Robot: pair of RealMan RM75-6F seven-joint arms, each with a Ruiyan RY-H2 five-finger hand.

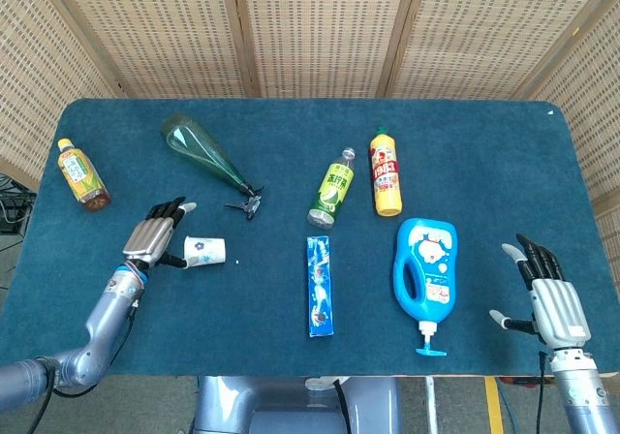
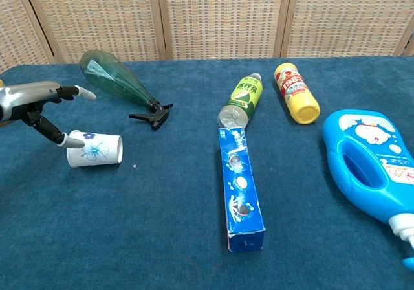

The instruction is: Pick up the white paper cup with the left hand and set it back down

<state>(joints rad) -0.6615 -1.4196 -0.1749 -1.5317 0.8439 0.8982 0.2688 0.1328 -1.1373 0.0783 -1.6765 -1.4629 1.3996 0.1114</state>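
Note:
The white paper cup (image 1: 205, 251) (image 2: 95, 149), printed with a blue flower, lies on its side on the blue table cloth at the left. My left hand (image 1: 155, 232) (image 2: 35, 105) is just to its left with the fingers stretched out and holding nothing. In the chest view its thumb tip sits right at the cup's left end; I cannot tell whether they touch. My right hand (image 1: 552, 298) hovers near the table's front right corner, fingers spread and empty; the chest view does not show it.
A green spray bottle (image 1: 205, 153) (image 2: 116, 79) lies behind the cup and a tea bottle (image 1: 82, 174) at the far left. A blue box (image 1: 319, 285) (image 2: 240, 186), a green drink bottle (image 1: 331, 190), a yellow bottle (image 1: 386, 172) and a blue detergent bottle (image 1: 424, 271) lie mid-table and right.

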